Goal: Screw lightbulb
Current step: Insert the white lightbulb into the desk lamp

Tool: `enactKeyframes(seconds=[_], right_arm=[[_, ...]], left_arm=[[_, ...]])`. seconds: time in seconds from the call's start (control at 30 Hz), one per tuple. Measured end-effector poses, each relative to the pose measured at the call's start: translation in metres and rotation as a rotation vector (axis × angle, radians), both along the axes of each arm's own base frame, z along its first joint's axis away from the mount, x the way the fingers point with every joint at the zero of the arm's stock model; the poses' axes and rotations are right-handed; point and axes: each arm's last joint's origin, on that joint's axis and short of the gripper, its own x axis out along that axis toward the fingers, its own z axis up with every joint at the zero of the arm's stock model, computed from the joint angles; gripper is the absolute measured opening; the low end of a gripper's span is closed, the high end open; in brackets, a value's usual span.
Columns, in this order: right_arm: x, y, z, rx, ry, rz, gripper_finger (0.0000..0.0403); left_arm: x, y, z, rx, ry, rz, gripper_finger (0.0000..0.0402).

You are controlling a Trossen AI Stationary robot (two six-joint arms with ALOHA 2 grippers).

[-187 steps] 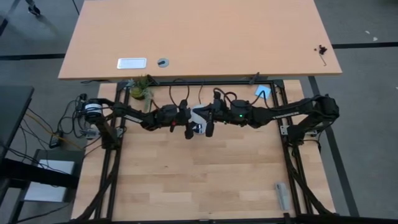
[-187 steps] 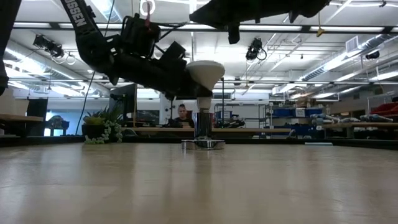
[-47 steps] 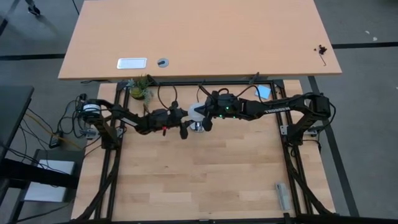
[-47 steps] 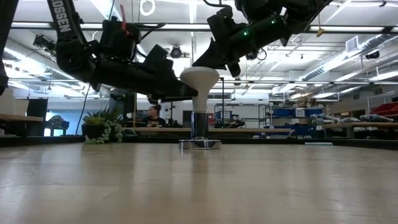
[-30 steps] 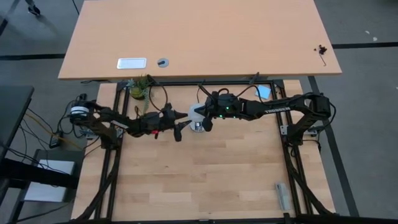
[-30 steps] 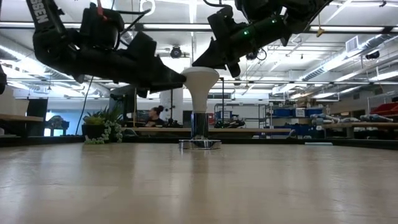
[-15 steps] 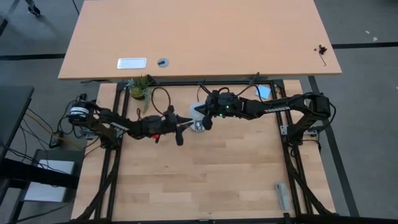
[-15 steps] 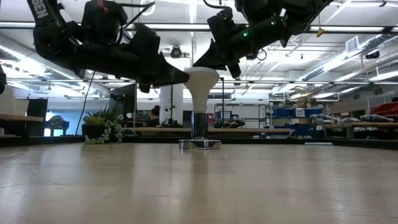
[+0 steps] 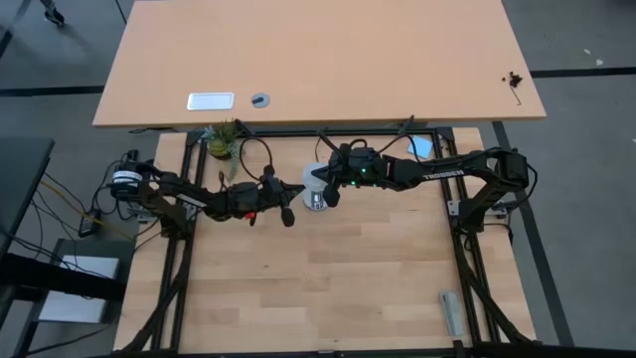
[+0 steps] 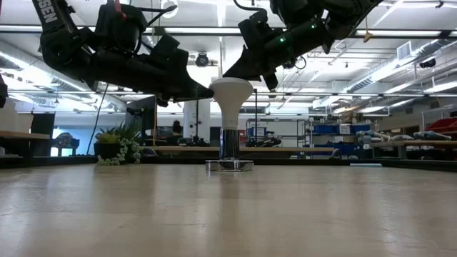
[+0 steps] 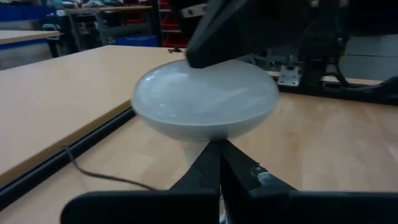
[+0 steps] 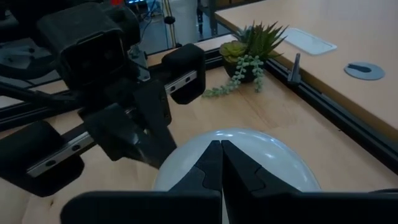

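The white lightbulb (image 10: 232,96) stands upright, globe up, its narrow base in the silver socket (image 10: 230,165) on the wooden table (image 9: 328,278). My left gripper (image 10: 207,91) is shut, and its tips are at the left side of the globe, level with its widest part. My right gripper (image 10: 251,75) is shut and comes down slanting onto the globe's top right. In the high view both grippers meet over the lightbulb (image 9: 315,179). In the right wrist view the globe (image 12: 261,162) lies right under my shut fingers. My left gripper has its shut fingertips (image 11: 217,152) against the globe's side, just under its widest rim (image 10: 213,91). It comes nearly level from the table's left. Nothing is between its fingers. My right gripper rests its shut fingertips (image 12: 219,155) on the globe's upper surface (image 10: 245,81), slanting down from the table's right. The lightbulb stays upright in the socket.
A small potted plant (image 9: 224,142) stands at the table's far left edge. A second, larger desk (image 9: 318,60) lies beyond the far edge. The socket's black cord (image 11: 93,177) runs across the wood. A grey object (image 9: 450,310) lies near the right front corner.
My left gripper has shut its fingers beside the lightbulb's globe while moving a little sideways and up. My right gripper has come down and moved a little sideways, and the lightbulb has sunk a little lower in the socket.
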Motion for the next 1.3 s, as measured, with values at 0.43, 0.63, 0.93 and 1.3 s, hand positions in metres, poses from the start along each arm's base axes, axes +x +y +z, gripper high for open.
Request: enactKeyframes(seconds=[0.43, 0.63, 0.93, 1.3], right_arm=[[0.001, 0.005, 0.0, 0.013, -0.004, 0.032, 0.0008], [0.0, -0.001, 0.0, 0.015, -0.005, 0.022, 0.0008], [-0.001, -0.008, 0.0, 0.01, -0.013, -0.01, 0.0008], [-0.001, -0.008, 0.001, 0.023, -0.02, -0.002, 0.0008]], left_arm=[[-0.006, 0.021, 0.008, 0.001, -0.048, 0.07, 0.0003], [-0.014, 0.008, 0.009, -0.048, -0.051, -0.003, 0.0003], [-0.009, -0.027, -0.002, -0.135, -0.04, -0.195, 0.0003], [0.017, -0.015, 0.012, -0.03, -0.016, -0.098, 0.0003]])
